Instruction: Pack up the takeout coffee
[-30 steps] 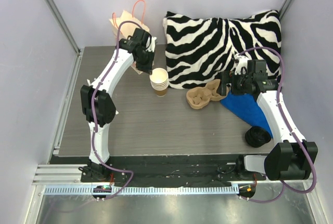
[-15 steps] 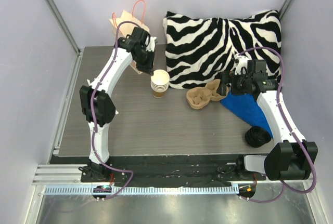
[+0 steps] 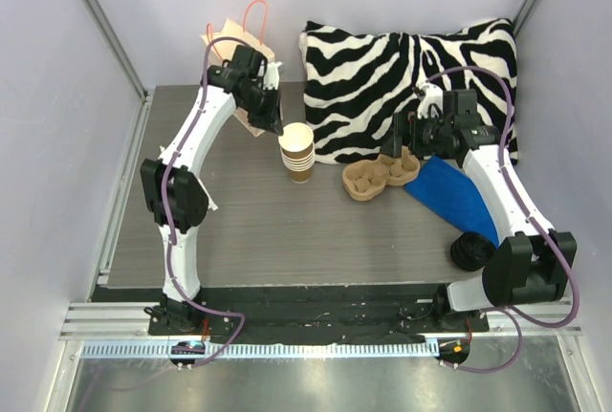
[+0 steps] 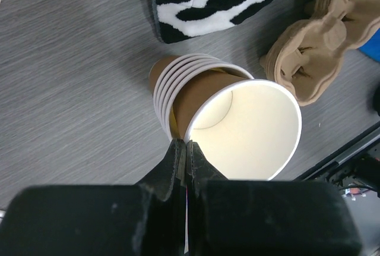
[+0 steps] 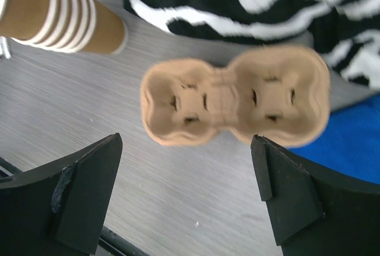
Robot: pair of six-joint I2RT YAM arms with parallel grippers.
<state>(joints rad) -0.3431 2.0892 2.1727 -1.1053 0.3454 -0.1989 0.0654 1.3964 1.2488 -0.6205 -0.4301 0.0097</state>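
Observation:
No brown cup with a black lid shows in any view. A stack of lidless paper cups [image 3: 298, 162] stands mid-table; it also shows in the left wrist view [image 4: 169, 81]. My left gripper [image 3: 277, 127] is shut on the rim of the top cup [image 4: 246, 131], which is tilted and partly lifted out of the stack. My right gripper [image 3: 400, 149] is open and empty, hovering high above the brown pulp cup carrier [image 3: 378, 176]. In the right wrist view the carrier [image 5: 234, 101] lies just beyond the spread fingers, with the gripper [image 5: 186, 143] over bare table.
A paper bag with orange handles [image 3: 239, 44] stands at the back left behind the left arm. A zebra pillow [image 3: 411, 73] fills the back right. A blue cloth [image 3: 454, 197] and a pile of black lids [image 3: 473, 251] lie at the right.
My right gripper has moved left and now hovers over the carrier. My left gripper has shifted slightly back, with the top cup gripped and tilted.

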